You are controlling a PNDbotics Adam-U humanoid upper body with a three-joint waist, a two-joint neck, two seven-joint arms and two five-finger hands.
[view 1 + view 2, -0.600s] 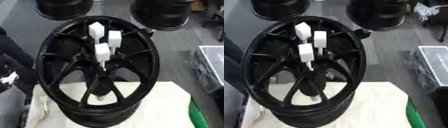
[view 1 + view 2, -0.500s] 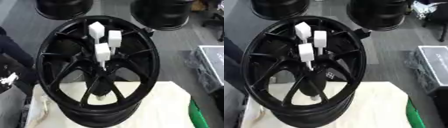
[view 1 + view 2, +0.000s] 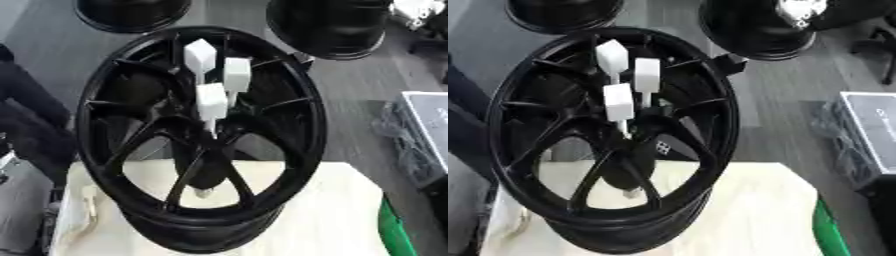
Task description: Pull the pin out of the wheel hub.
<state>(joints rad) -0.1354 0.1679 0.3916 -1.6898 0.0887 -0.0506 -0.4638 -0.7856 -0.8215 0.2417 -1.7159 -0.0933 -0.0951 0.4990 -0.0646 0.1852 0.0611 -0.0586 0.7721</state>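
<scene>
One black wheel hub [image 3: 262, 165], multi-spoked, stands tilted on a cream table [image 3: 332, 220], open face toward the camera. Three white block-headed pins [image 3: 213, 102] sit at the hub centre, clustered toward 12 o'clock, long axes pointing out toward the viewer. The right robot hand shows at the top right, but finger state cannot be told.

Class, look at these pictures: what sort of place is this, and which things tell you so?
Probably a workshop or test lab: a black wheel stands on a pale table, more wheels lie on the grey floor behind, and a grey case sits alongside.
</scene>
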